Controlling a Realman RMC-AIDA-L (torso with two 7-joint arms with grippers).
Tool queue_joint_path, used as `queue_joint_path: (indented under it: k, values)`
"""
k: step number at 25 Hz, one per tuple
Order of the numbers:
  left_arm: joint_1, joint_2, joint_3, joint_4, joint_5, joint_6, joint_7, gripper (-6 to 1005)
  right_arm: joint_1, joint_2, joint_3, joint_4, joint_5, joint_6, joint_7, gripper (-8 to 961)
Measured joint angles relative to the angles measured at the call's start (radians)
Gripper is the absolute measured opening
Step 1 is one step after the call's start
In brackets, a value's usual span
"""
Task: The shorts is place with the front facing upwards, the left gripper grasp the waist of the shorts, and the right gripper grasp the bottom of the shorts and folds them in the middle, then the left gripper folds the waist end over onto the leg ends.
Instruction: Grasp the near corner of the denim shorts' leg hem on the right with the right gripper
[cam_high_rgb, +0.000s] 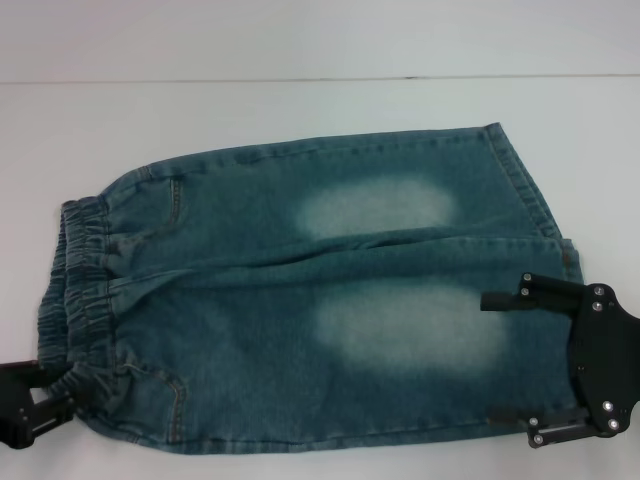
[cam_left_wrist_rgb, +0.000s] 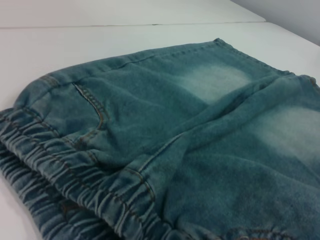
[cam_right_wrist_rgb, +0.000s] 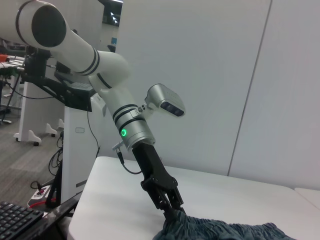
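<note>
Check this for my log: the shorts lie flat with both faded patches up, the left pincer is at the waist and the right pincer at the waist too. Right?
One slip: the right pincer is at the leg hems, opposite the waist. The head view shows it. The shorts do lie flat, patches up, left pincer at the waist.

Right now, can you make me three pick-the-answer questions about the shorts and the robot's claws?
1. Where is the left gripper?
A. at the waist of the shorts
B. on a faded patch
C. up in the air
2. How many pale faded patches show on the shorts?
A. one
B. two
C. four
3. How do the right gripper's fingers stand?
A. open, wide apart
B. shut tight
C. hidden

Answers: 1 A, it meets the ruffled band's near corner. 2 B, two ovals side by side. 3 A, its prongs straddle the near leg's hem.
</note>
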Motion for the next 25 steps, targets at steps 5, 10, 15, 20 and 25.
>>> queue_joint_path:
  k: [5, 10, 15, 20, 25]
  values:
    - [-0.009, -0.003, 0.0, 0.0, 0.0, -0.013, -0.003, 414, -0.003, 0.0, 0.006, 0.001, 0.0, 0.007, 0.003, 944]
    - [-0.013, -0.003, 0.0, -0.011, -0.003, -0.023, -0.003, 310, -0.007, -0.001, 0.02, 0.005, -0.003, 0.019, 0.045, 944]
    - [-0.023, -0.002, -0.003, -0.03, -0.003, -0.045, -0.004, 81, -0.008, -0.005, 0.078, -0.063, -0.054, 0.041, 0.221, 944]
    - [-0.025, -0.002, -0.005, -0.05, -0.002, -0.067, 0.0, 52, 0.02, -0.011, 0.103, -0.179, -0.185, 0.048, 0.389, 944]
    - [-0.023, 0.0, -0.005, -0.052, -0.005, -0.072, 0.004, 53, 0.052, -0.01, 0.097, -0.358, -0.357, 0.012, 0.535, 944]
